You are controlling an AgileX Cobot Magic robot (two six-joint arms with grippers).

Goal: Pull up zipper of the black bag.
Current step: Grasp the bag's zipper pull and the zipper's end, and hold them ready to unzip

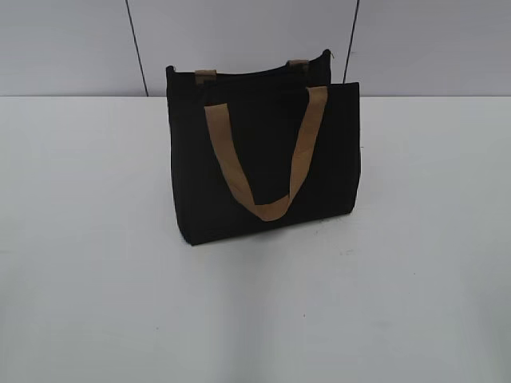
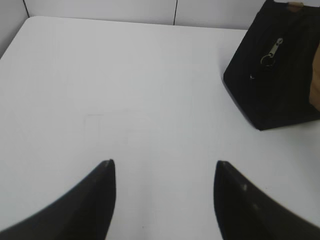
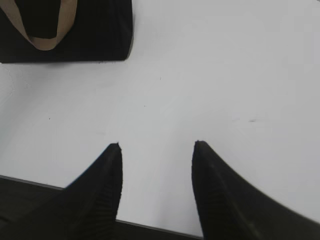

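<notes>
Exterior: bag (image 1: 263,155) upright mid-bench (image 1: 96,279), no arms in view.
Left wrist: left gripper (image 2: 162,172) spread, empty; zipper (image 2: 271,54) pull up-right on bag's end, nearer this arm.
Right wrist: right gripper (image 3: 156,150) spread, empty; bag up-left.

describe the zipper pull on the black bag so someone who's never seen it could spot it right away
On the white table stands one black bag with tan handles. On its narrow end panel hangs the zipper pull, the only silvery metal on the black fabric.
</notes>
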